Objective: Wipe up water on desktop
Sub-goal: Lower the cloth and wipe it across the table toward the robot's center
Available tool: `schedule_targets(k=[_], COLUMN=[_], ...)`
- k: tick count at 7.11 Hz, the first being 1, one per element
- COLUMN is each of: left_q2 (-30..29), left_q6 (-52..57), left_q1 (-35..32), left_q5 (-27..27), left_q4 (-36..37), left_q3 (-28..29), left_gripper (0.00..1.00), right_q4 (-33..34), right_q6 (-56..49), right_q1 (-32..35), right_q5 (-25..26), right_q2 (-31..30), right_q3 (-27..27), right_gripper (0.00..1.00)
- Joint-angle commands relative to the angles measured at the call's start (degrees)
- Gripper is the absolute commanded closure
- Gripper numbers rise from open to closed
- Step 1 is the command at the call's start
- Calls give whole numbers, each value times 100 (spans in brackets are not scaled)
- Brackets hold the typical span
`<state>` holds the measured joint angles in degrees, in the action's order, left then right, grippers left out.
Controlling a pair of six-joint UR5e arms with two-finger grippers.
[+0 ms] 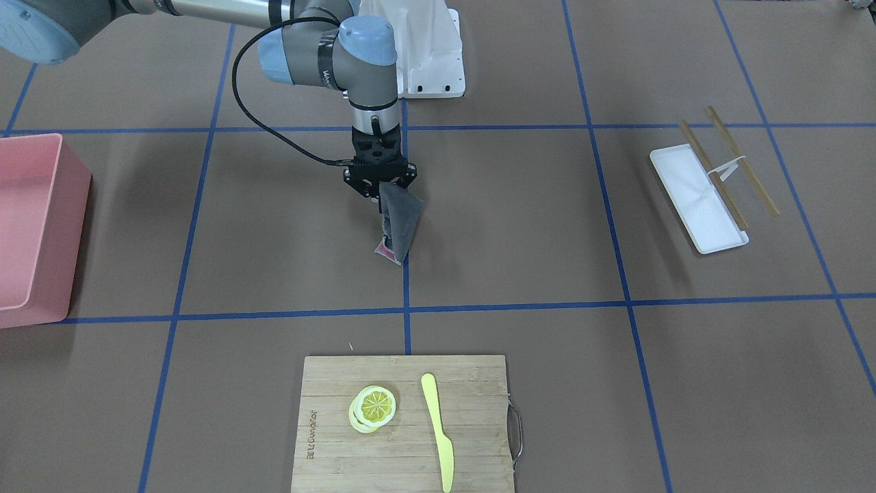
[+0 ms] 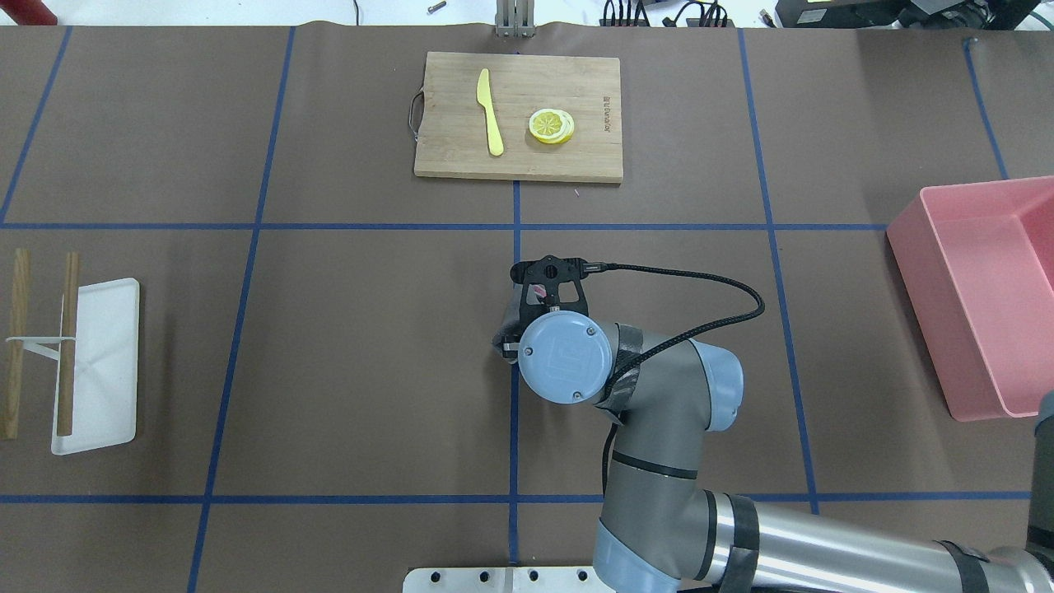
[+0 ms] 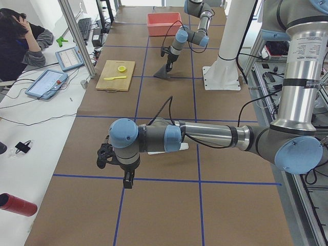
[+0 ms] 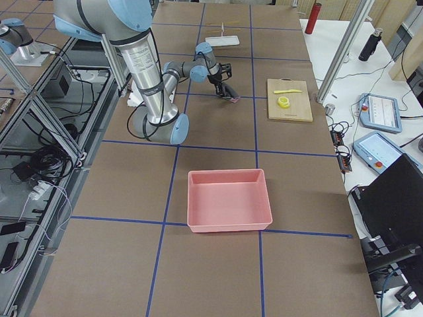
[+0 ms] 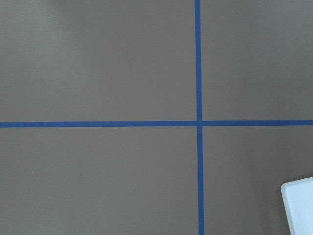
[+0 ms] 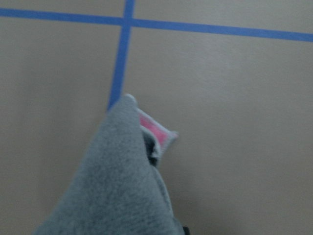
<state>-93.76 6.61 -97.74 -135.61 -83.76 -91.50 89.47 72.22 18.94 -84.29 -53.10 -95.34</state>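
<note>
The brown desktop (image 1: 520, 226) with blue tape lines shows no water that I can make out. My right gripper (image 1: 380, 186) is shut on a grey cloth (image 1: 402, 222) with a pink edge. The cloth hangs down over the middle tape line, its lower tip at or just above the surface. The cloth fills the lower left of the right wrist view (image 6: 122, 186). From overhead the gripper (image 2: 547, 284) is mostly under its own wrist. My left gripper (image 3: 105, 156) shows only in the exterior left view, high over the desktop; I cannot tell whether it is open or shut.
A bamboo cutting board (image 1: 479, 411) with lemon slices (image 1: 373, 407) and a yellow knife (image 1: 438, 431) lies at the operators' edge. A pink bin (image 1: 34, 226) stands on my right. A white tray (image 1: 698, 198) with wooden sticks (image 1: 742, 161) lies on my left.
</note>
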Motion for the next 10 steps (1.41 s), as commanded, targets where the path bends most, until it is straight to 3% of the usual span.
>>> schedule_targets(k=[1, 4, 7, 10], left_q2=[16, 16, 25, 25], left_q6=[7, 16, 16, 16], left_q1=[0, 9, 18, 18], left_q5=[-1, -1, -1, -1], left_q4=[0, 0, 0, 0], left_q3=[0, 9, 18, 53], left_gripper=[2, 2, 2, 2], right_q4=[2003, 2205, 2189, 2127], right_q6=[-495, -1428, -1728, -1511], right_q1=[57, 303, 514, 427], right_q5=[17, 18, 70, 35], right_q2=[-514, -1797, -2510, -1427], right_q3=[-841, -1705, -1733, -1480], right_gripper=[100, 100, 100, 100])
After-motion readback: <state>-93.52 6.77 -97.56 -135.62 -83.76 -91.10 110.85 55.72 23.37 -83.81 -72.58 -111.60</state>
